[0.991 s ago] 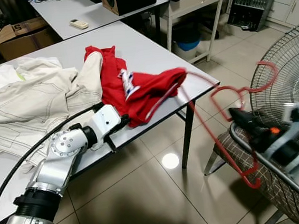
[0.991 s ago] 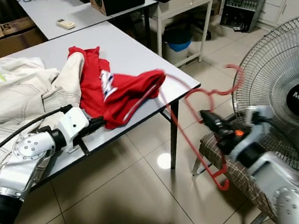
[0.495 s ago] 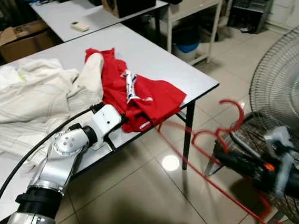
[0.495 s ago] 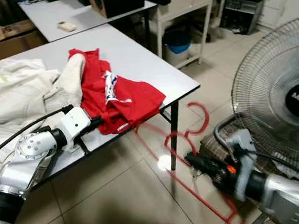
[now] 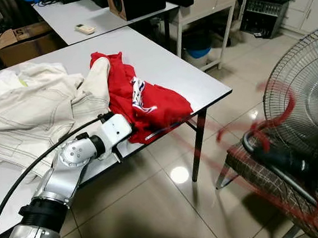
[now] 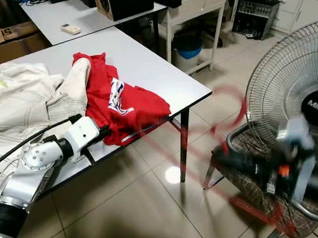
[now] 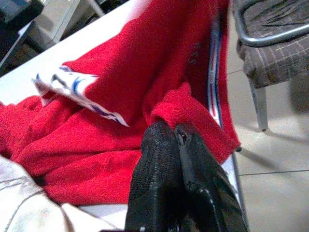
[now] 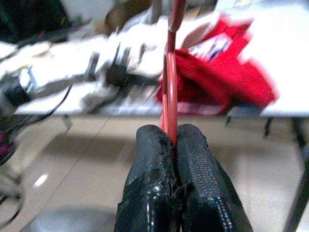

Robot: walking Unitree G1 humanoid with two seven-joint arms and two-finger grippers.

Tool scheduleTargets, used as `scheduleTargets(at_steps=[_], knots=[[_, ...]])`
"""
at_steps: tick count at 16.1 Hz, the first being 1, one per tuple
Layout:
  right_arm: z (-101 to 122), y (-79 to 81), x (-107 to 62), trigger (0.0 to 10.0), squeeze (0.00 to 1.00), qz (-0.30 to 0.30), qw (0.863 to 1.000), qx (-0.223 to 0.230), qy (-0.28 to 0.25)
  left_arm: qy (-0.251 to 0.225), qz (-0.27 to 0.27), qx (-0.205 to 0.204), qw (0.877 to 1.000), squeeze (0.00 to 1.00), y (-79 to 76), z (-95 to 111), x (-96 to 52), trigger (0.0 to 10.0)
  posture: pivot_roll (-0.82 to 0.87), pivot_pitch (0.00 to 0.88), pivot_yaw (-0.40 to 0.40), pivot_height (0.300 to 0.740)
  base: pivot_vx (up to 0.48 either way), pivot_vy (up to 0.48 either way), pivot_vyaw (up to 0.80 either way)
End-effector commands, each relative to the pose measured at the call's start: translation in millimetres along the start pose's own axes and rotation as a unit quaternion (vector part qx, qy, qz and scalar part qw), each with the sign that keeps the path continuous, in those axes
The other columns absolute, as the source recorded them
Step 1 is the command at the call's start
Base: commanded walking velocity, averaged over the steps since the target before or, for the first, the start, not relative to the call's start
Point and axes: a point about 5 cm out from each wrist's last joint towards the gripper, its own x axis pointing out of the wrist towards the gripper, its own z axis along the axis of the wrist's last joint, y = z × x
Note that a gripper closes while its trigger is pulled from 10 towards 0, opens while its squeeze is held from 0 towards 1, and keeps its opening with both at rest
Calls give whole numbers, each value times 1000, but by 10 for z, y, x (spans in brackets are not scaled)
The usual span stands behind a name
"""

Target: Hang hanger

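A red garment [image 5: 152,103] lies bunched near the front right corner of the grey table [image 5: 194,73]. My left gripper [image 7: 169,131] rests at the table's edge, shut on a fold of that garment's hem. To the right, above the chair, my right gripper [image 6: 222,159] is shut on a thin red hanger [image 8: 169,82]. The hanger is motion-blurred in the eye views: a faint red streak runs from the table edge past the gripper toward the floor. Its hook blurs in front of the fan.
A large standing fan [image 6: 293,78] and a plaid-seated chair [image 5: 248,164] crowd the right side. A cream jacket [image 5: 34,108] covers the table's left. Behind are a second table with a remote [image 5: 84,27], a speaker, a cardboard box [image 5: 19,39] and a blue bin [image 5: 200,48].
The hanger has come out of the red garment, which dropped back flat on the table. My right gripper swung down, then back up to the right with the hanger. The left arm stayed put.
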Motion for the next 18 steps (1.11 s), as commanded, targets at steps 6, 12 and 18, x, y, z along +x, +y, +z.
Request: scheduleTargets(at_steps=[6, 12, 18], knots=[[-120, -380, 415, 10000, 0, -119, 993, -2, -7, -7, -44, 11, 999, 0, -150, 8, -17, 0, -73, 23, 30, 740, 0, 0, 0], [-209, -1081, 4, 10000, 0, -412, 857, 197, -240, 1, -32, 10, 999, 0, -116, -18, -52, 0, -70, 24, 28, 740, 0, 0, 0], [-497, -565, 292, 10000, 0, -252, 955, 136, -79, -1, -32, 12, 999, 0, -103, 11, -7, 0, -81, 27, 37, 740, 0, 0, 0]])
